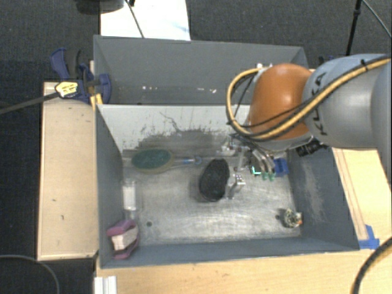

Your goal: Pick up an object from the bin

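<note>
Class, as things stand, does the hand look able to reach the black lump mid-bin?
Probably yes. The hand hangs close beside the black lump, on the view's right, with nothing lying between them. The green brush lies off to the lump's left, out of the way.

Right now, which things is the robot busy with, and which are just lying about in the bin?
Job in hand: gripper; black oval lump close beside it, mid-bin.

Lying about: green brush at the back, clear vial, purple-pink thing in the near-left corner, small greenish bit, blue piece.
</note>
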`<state>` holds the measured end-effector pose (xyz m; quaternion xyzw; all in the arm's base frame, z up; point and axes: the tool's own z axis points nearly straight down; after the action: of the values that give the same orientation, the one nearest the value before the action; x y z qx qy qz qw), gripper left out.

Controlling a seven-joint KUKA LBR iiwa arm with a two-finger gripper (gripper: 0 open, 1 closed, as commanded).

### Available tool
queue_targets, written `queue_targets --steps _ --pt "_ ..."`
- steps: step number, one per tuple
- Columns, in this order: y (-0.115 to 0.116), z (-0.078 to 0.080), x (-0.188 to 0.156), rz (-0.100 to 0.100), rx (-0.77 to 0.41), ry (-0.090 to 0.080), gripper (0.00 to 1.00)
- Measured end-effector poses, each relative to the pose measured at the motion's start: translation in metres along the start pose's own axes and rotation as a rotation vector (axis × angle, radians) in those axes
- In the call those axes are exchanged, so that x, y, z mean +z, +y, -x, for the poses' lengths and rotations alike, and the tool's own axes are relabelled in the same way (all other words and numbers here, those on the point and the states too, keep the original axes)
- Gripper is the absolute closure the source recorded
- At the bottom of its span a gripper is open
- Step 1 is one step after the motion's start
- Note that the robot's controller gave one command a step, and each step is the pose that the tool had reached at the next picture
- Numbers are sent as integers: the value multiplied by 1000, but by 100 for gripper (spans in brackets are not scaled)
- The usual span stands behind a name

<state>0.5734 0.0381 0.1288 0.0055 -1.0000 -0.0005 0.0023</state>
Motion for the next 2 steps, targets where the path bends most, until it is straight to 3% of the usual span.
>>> queue_targets --steps 1,2 --pt "16 -16 56 2 159 -14 0" --pt "77 -45 49 2 292 -3 0"
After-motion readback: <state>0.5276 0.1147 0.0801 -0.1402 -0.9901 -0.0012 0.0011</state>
